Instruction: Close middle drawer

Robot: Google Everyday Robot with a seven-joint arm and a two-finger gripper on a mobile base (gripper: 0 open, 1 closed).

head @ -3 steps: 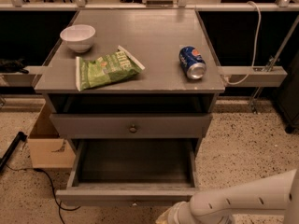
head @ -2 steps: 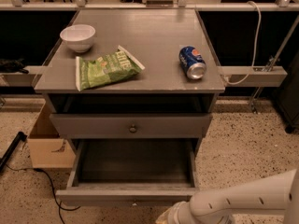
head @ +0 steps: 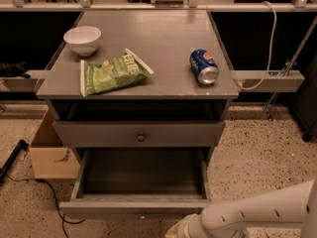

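The middle drawer (head: 141, 180) is pulled far out and looks empty inside. Its flat grey front (head: 99, 208) faces me low in the view, and its small round knob (head: 142, 215) sits at the front's lower edge. My white arm (head: 257, 212) comes in from the bottom right. My gripper (head: 179, 230) is at the bottom edge of the view, just in front of the drawer front and right of the knob, mostly cut off.
The top drawer (head: 141, 134) with its knob sits under the tabletop. On the tabletop (head: 163, 33) are a white bowl (head: 82, 38), a green chip bag (head: 113, 72) and a blue can (head: 203, 66). A cardboard box (head: 49, 152) and a cable lie left on the floor.
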